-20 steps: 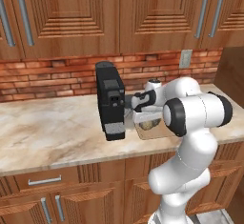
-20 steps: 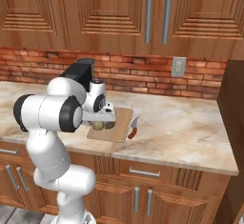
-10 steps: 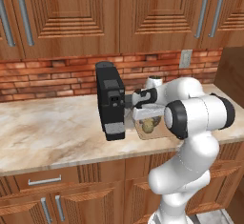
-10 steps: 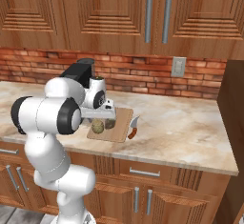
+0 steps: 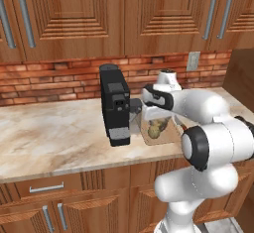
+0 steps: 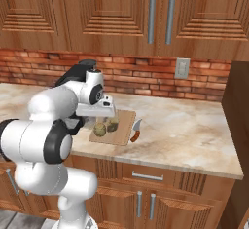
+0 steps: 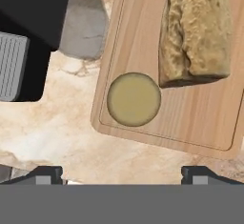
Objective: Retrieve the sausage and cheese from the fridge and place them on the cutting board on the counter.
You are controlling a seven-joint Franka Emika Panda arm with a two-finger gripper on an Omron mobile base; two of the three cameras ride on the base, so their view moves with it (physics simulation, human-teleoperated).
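A round pale yellow cheese [image 7: 133,99] lies flat on the near left part of the tan cutting board [image 7: 143,37], and it shows as a small lump [image 6: 100,129] from the right base. My gripper [image 7: 121,173] hangs open just above the board with nothing between its fingertips [image 7: 44,173]. From the right base the hand [image 6: 98,110] points down over the board [image 6: 124,121] on the beige counter [image 6: 194,135]. I cannot tell the sausage for sure. The fridge is out of view.
A crusty bread loaf [image 7: 198,32] takes up the board's far side. A black coffee machine [image 5: 115,103] stands just left of the board. A small thing with a reddish-brown end and a pale curved end [image 6: 135,131] lies on the counter by the board's right edge.
The hand has lifted a little off the board and its jaws have spread slightly wider. The cheese, earlier hidden under the hand, now lies free on the board.
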